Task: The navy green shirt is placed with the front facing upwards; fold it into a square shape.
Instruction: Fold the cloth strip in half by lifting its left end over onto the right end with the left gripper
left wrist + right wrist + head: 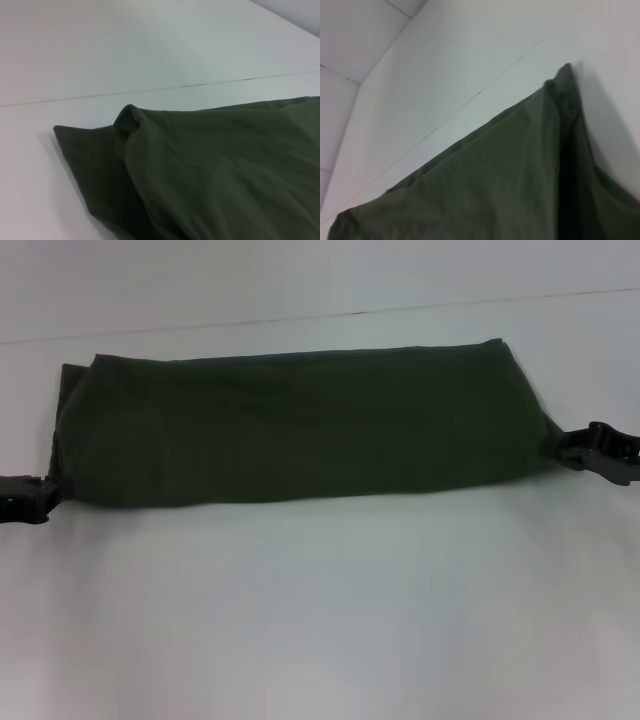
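In the head view, a white table surface (pixel 320 620) was seen filling the lower half of the frame, nearest the camera. Across the middle of the frame, the navy green shirt (pixel 300 425), a dark olive-green cotton garment, was laid out as a long horizontal band, folded lengthwise with only plain fabric showing. At the left edge of the frame, the black left gripper (pixel 48 495) was placed at the band's lower left corner, and the cloth appeared to be pinched there. At the right edge, the black right gripper (pixel 568 448) was met by the shirt's pulled-out right end, which looked to be nipped between its fingers. A thin dark seam line (pixel 400 310) was seen running across the table in the upper part of the frame.

In the left wrist view, the shirt (pixel 210 170) was shown filling the lower right of the frame, its layered corner bunched at centre. The gripper's own fingers were not shown.

In the right wrist view, the shirt (pixel 495 185) was spread over the lower half of the frame, one corner rising to the upper right.
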`<control>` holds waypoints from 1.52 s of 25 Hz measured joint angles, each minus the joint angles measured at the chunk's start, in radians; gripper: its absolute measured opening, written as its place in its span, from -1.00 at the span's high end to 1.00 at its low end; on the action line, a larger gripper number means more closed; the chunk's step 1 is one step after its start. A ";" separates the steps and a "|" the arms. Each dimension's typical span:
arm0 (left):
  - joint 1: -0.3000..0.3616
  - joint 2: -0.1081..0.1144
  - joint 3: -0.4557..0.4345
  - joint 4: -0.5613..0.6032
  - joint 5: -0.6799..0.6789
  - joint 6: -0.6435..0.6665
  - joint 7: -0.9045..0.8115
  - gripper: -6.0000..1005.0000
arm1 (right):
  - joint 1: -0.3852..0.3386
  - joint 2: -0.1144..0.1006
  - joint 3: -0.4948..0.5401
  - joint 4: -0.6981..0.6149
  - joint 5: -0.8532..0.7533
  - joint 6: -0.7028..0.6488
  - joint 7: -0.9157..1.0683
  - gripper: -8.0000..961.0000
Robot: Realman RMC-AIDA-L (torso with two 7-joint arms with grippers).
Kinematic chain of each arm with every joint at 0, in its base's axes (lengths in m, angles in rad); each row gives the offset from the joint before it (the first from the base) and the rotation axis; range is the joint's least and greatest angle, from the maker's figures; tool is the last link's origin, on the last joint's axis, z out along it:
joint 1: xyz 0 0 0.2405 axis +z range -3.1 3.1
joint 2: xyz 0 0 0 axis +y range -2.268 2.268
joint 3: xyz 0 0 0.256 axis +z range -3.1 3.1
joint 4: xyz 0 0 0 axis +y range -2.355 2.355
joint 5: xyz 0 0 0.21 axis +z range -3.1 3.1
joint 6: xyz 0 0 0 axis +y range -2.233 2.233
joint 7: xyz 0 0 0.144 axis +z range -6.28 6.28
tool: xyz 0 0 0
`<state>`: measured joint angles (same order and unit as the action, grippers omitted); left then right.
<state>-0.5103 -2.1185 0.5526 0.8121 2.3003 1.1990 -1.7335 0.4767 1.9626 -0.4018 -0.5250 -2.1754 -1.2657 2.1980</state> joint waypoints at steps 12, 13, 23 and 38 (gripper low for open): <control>0.054 -0.006 -0.047 0.078 0.003 0.119 0.005 0.96 | -0.043 -0.004 0.016 -0.003 0.005 -0.111 -0.054 0.93; 0.069 -0.012 -0.050 0.101 0.003 0.141 0.006 0.96 | -0.049 -0.005 0.021 -0.003 0.005 -0.123 -0.062 0.93; 0.151 -0.044 -0.053 0.204 0.003 0.273 0.014 0.96 | -0.118 -0.017 0.040 -0.004 0.007 -0.267 -0.136 0.91; 0.248 -0.048 -0.231 0.232 0.002 0.513 0.097 0.97 | -0.187 -0.019 0.029 0.007 -0.005 -0.416 -0.235 0.89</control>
<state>-0.2627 -2.1667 0.3218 1.0441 2.3023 1.7118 -1.6360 0.2901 1.9440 -0.3725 -0.5184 -2.1801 -1.6818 1.9626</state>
